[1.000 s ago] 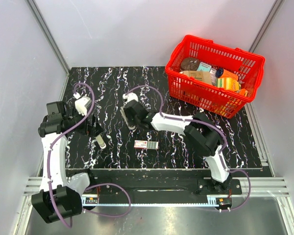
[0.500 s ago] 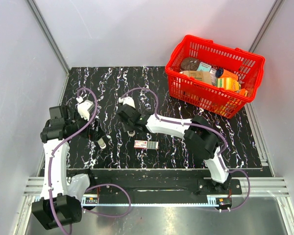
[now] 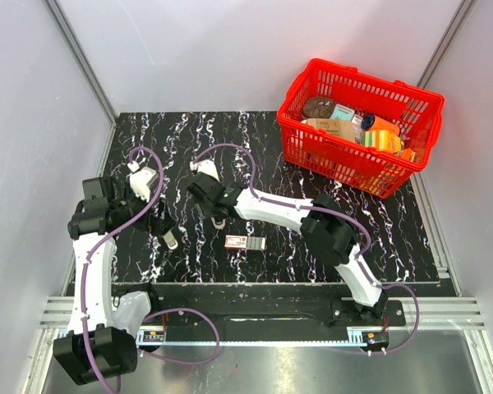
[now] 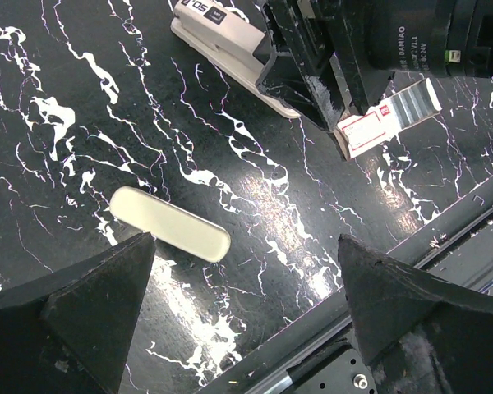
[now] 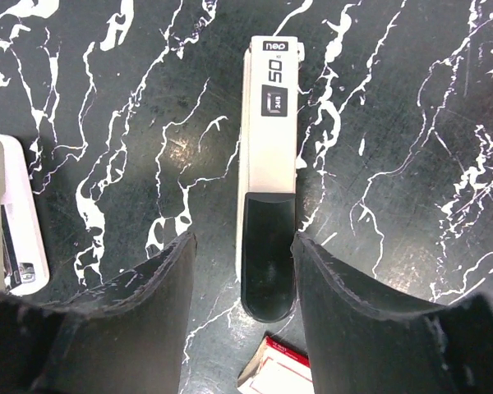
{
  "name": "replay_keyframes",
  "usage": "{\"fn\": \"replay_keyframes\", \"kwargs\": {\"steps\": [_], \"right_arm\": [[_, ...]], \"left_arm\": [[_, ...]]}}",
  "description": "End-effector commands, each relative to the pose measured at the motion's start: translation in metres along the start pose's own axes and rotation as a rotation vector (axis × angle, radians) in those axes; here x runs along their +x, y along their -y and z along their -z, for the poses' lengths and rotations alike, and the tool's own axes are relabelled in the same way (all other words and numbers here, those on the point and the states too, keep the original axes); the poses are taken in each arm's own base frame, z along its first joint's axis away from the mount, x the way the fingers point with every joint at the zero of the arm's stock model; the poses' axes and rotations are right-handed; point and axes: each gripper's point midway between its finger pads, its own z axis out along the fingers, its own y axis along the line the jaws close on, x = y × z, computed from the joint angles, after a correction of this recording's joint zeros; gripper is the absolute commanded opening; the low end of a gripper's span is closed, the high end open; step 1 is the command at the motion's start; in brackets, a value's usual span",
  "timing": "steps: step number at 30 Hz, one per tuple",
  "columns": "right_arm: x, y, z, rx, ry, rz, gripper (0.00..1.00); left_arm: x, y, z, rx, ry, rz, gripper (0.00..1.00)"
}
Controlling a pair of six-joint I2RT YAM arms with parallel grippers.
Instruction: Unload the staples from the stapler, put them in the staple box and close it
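Note:
The stapler (image 5: 269, 156) lies flat on the black marble table. It has a cream-white top marked "50" and a black rear end, and it also shows in the left wrist view (image 4: 230, 45). My right gripper (image 5: 242, 240) is open, with one finger on each side of the black end and a small gap on one side only. From above, the right gripper (image 3: 212, 207) mostly hides the stapler. My left gripper (image 4: 245, 242) is wide open and empty over the table, also seen from above (image 3: 158, 220). Rows of staples are in view in the small box.
A pale oblong object (image 4: 171, 223) lies by my left finger, also seen from above (image 3: 171, 240). A red-and-white small box (image 3: 245, 243) lies just right of the stapler (image 5: 275, 369). The red basket (image 3: 357, 168) of goods stands at the back right.
My right gripper has moved a little over the stapler. My left arm shifted a little, then held still. The pale object and the box have not moved.

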Motion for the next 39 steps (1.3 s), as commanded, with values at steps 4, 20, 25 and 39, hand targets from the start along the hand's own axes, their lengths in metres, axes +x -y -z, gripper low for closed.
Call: {"fn": "replay_keyframes", "kwargs": {"steps": [4, 20, 25, 39], "right_arm": [[-0.003, 0.008, 0.001, 0.057, 0.001, 0.034, 0.57], [-0.005, 0.008, -0.014, 0.011, -0.045, -0.022, 0.12], [-0.04, 0.008, 0.018, -0.062, 0.056, -0.16, 0.0], [-0.069, 0.01, 0.079, -0.235, 0.233, -0.542, 0.0]], "left_arm": [[-0.001, -0.006, -0.001, -0.008, -0.024, -0.05, 0.99], [0.0, -0.01, -0.022, -0.014, -0.058, -0.081, 0.99], [-0.018, -0.01, -0.044, 0.029, -0.038, -0.033, 0.99], [-0.015, 0.024, -0.104, 0.216, -0.154, 0.02, 0.95]]}}
